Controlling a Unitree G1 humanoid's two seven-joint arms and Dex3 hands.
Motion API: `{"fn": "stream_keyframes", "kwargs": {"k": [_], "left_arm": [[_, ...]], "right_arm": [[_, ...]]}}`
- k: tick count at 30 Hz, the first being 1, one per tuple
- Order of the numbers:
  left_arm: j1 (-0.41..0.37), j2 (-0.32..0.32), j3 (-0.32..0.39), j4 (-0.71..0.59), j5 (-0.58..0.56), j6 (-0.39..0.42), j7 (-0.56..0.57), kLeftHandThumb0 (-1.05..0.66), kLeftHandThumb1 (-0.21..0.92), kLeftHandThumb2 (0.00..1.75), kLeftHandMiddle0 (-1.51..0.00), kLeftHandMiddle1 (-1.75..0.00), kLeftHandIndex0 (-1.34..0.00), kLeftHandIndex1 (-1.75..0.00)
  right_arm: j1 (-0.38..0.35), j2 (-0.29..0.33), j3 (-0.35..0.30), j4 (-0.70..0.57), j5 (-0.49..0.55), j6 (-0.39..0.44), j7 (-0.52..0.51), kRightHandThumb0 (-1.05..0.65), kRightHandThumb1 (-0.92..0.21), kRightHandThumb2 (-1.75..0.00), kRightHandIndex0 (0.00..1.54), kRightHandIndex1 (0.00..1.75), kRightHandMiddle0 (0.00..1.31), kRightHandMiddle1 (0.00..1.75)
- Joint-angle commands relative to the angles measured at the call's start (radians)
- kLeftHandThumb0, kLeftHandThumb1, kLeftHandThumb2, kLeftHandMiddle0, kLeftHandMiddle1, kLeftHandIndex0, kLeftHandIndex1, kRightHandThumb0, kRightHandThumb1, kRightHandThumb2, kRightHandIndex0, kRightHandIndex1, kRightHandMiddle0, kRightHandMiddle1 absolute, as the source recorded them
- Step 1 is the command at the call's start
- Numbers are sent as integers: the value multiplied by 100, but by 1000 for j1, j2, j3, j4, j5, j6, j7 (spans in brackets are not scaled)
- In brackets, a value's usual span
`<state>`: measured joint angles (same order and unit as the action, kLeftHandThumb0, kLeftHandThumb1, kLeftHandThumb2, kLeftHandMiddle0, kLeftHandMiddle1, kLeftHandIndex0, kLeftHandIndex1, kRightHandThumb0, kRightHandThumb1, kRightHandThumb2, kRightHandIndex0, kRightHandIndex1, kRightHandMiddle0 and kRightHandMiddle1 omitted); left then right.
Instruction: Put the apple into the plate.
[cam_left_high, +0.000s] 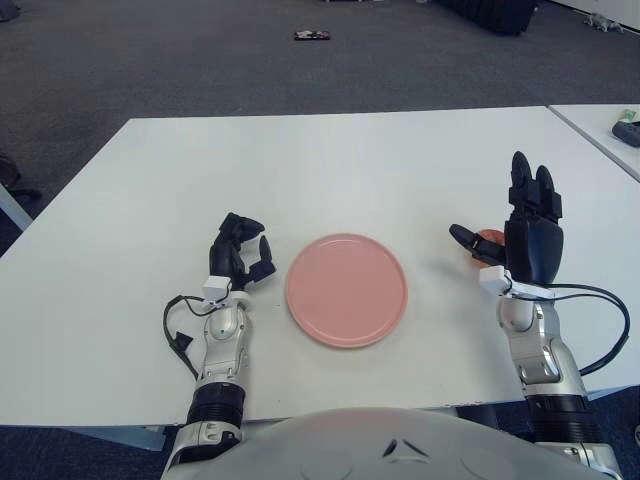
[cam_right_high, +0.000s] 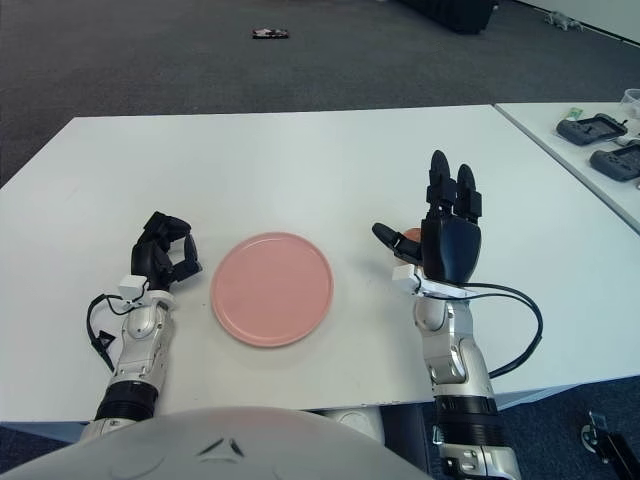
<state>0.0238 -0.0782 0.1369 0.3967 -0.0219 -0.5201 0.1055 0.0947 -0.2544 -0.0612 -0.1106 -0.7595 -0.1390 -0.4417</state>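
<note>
A pink plate (cam_left_high: 346, 289) lies on the white table (cam_left_high: 330, 160), empty. The apple (cam_left_high: 490, 240) is a small red-orange patch to the right of the plate, mostly hidden behind my right hand (cam_left_high: 515, 225). That hand stands upright with its fingers spread straight up and its thumb pointing left beside the apple, holding nothing. The apple also shows in the right eye view (cam_right_high: 411, 236). My left hand (cam_left_high: 240, 255) shows just left of the plate with its fingers curled and nothing in them.
A second white table (cam_right_high: 590, 150) at the right carries dark devices (cam_right_high: 592, 128). A small dark object (cam_left_high: 311, 35) lies on the grey carpet beyond the table. A black cable (cam_left_high: 605, 330) loops from my right forearm.
</note>
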Motion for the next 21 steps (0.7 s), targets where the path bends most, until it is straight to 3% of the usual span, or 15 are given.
{"fn": "stream_keyframes", "kwargs": {"k": [1,10,14,21], "left_arm": [[36,-7,-2,26,0,-4,6,-48,33,131,-108,-175,-60,-175],[35,-4,1,34,-12,-15,-6,-48,33,131,-107,-175,-60,-175],[38,-3,-1,33,-13,-24,-8,-47,34,131,-107,-175,-60,-175],[43,-2,-3,19,-2,-15,1,-48,33,131,-107,-175,-60,-175]], "right_arm": [[0,-17,1,-38,10,36,48,-91,-36,-84,0,0,0,0],[30,-37,16,-148,64,204,332,-92,-39,-83,0,0,0,0],[21,-79,30,-96,34,240,388,-96,-40,-82,0,0,0,0],[17,-135,75,-151,-17,367,564,-103,-50,-73,0,0,0,0]]}}
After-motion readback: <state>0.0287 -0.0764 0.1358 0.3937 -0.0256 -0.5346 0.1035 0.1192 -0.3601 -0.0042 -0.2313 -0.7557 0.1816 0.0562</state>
